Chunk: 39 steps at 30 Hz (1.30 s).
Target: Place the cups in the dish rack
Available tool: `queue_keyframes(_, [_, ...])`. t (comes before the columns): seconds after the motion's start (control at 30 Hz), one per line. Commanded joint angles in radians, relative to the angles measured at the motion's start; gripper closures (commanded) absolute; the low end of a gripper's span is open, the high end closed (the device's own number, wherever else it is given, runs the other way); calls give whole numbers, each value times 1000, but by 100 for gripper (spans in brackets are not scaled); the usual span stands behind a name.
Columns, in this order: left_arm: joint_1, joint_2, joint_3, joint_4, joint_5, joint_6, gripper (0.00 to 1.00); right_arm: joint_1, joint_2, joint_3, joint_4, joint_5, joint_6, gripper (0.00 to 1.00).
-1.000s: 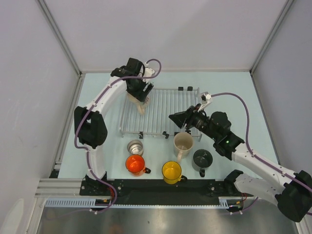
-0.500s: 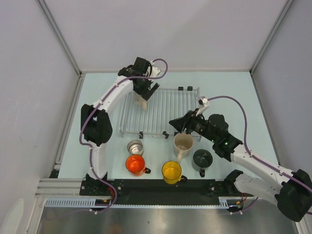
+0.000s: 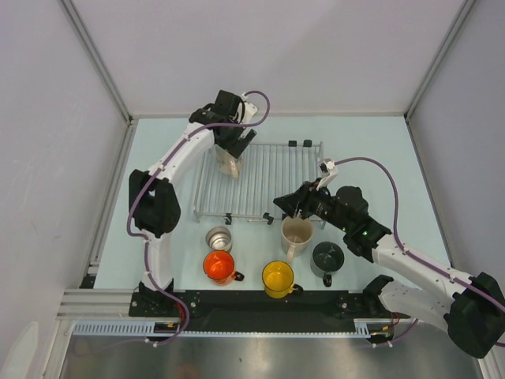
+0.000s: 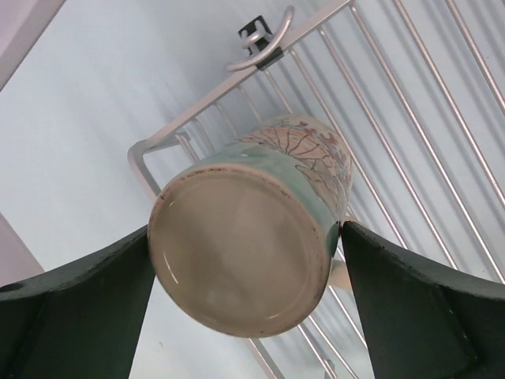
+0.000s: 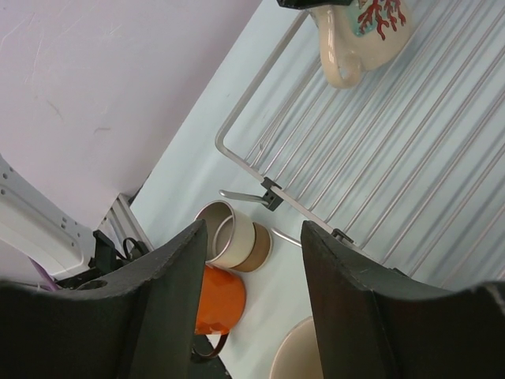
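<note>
While five cups stood on the pale blue-green table (image 3: 371,150) along the near side of the flat silver wire dish rack (image 3: 268,181), the white left arm (image 3: 177,162) reached over the rack's far left corner. There a beige patterned mug (image 4: 245,245) sat upside down on the wires, base up and slightly tilted. The left gripper (image 3: 234,151) stood at its widest, its dark fingers (image 4: 71,308) flanking the mug; whether they touched its sides could not be told. The step in hand appeared to be clearing that gripper from the mug. Doing it well called for a straight lift along the mug's axis with the jaws wide, since a sideways drag could tip the mug on the thin wires or catch its handle. The right gripper (image 3: 293,207) hovered just above a plain beige mug (image 3: 297,231) beside the rack's near edge, its jaws partly apart and empty. A clean pickup there would likely mean one finger inside the rim and one outside, away from the handle. Nearer the arm bases stood the dark grey mug (image 3: 327,256), the yellow mug (image 3: 278,276), the orange mug (image 3: 219,266) and the shiny steel cup (image 3: 218,238), all upright. The small black clips (image 3: 229,217) on the rack's near edge were something to clear on the way in.
</note>
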<state>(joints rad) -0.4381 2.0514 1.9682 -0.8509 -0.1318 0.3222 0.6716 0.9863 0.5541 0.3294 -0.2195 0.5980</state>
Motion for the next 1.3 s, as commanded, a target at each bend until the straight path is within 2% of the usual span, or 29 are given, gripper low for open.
queue_keyframes(0.0, [28, -117, -25, 81, -43, -29, 0, -6, -6, 3, 31, -11, -23, 41])
queue_keyframes(0.17, [67, -224, -84, 119, -9, -45, 0, -7, -9, 16, 4, 15, -40, 41])
queue_keyframes(0.33, [55, -348, -199, 119, 70, -61, 0, 38, -20, 81, -147, 126, -127, 42])
queue_keyframes(0.43, [39, -459, -293, 121, 122, -72, 0, 91, -5, 159, -271, 256, -203, 44])
queue_keyframes(0.57, [18, -626, -455, 153, 211, -75, 0, 265, 67, 297, -458, 503, -300, 44])
queue_keyframes(0.63, [12, -727, -550, 159, 257, -74, 0, 316, 126, 374, -553, 555, -323, 44])
queue_keyframes(0.7, [7, -827, -618, 174, 317, -72, 0, 382, 170, 429, -628, 626, -323, 44])
queue_keyframes(0.8, [-11, -923, -742, 197, 330, -66, 0, 452, 208, 463, -707, 716, -314, 43])
queue_keyframes(0.9, [-19, -965, -850, 216, 336, -66, 0, 506, 224, 484, -779, 775, -284, 43])
queue_keyframes(1.27, [-31, -1091, -957, 243, 414, -95, 0, 586, 249, 537, -997, 842, -159, 44])
